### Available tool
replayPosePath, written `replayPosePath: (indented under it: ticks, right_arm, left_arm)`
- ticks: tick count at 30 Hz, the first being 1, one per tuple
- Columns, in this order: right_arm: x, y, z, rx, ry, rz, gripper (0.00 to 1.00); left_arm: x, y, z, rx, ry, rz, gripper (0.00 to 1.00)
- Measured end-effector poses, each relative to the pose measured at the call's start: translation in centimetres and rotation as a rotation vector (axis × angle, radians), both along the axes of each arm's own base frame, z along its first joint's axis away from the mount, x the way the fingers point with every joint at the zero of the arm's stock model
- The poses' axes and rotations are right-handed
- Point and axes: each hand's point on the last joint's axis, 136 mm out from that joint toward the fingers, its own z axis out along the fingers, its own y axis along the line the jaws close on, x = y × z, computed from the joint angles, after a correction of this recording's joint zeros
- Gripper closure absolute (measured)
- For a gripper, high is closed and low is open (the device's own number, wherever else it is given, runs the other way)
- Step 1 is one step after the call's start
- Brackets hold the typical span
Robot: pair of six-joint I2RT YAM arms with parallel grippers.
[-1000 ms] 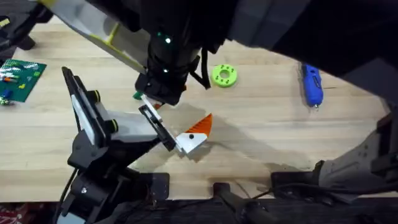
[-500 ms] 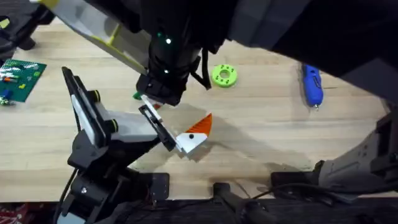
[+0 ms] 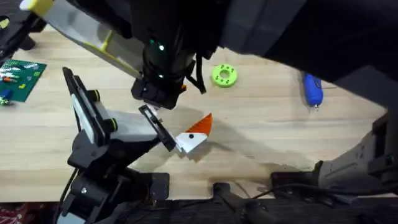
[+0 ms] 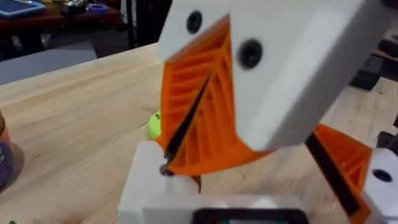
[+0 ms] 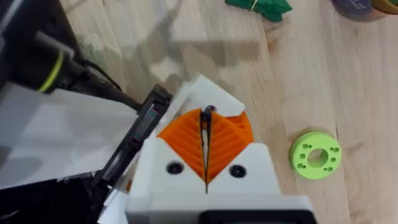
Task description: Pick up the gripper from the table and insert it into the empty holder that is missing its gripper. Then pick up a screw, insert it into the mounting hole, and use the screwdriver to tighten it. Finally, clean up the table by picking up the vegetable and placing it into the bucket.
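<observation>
My left gripper point(image 4: 239, 155) is open. Its black holder bar point(image 3: 158, 130) point(image 5: 134, 140) carries one white gripper finger with an orange pad point(image 3: 196, 130) point(image 4: 339, 165) at one end. At the other end sits the white gripper point(image 5: 199, 90) point(image 4: 146, 180). My right gripper point(image 5: 206, 118) point(image 3: 155, 93) is shut, with a small dark screw point(image 5: 208, 111) point(image 4: 165, 169) pinched at its tips and resting on that white gripper. The vegetable point(image 5: 258, 7) lies just beyond. The blue screwdriver point(image 3: 312, 87) lies far right. The bucket point(image 4: 5, 155) stands at the left wrist view's edge.
A lime-green ring disc point(image 3: 224, 75) point(image 5: 316, 157) lies right of the grippers. A green circuit board point(image 3: 22, 78) sits at the table's left edge. My right arm hangs dark and large close under the overhead camera. Bare wood lies between disc and screwdriver.
In the overhead view my right gripper has shifted slightly down and now covers the vegetable. The left arm has not moved.
</observation>
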Motion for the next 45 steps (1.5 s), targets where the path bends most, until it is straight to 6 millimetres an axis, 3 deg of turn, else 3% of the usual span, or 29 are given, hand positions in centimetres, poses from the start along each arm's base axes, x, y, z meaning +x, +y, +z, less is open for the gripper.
replayPosePath:
  ticks: [13,30,45]
  right_arm:
    - [0.6,0.6,-0.9,-0.010,-0.006,-0.005,0.995]
    - [0.4,-0.7,-1.2,-0.047,0.033,-0.038,0.996]
    - [0.9,0.1,-1.0,-0.013,0.018,-0.039,0.984]
  left_arm:
    - [0.0,0.0,-0.1,-0.005,0.011,0.000,0.015]
    - [-0.1,-0.1,-0.1,-0.004,0.011,-0.006,0.014]
    - [0.2,0.1,-0.1,0.000,0.007,0.012,0.014]
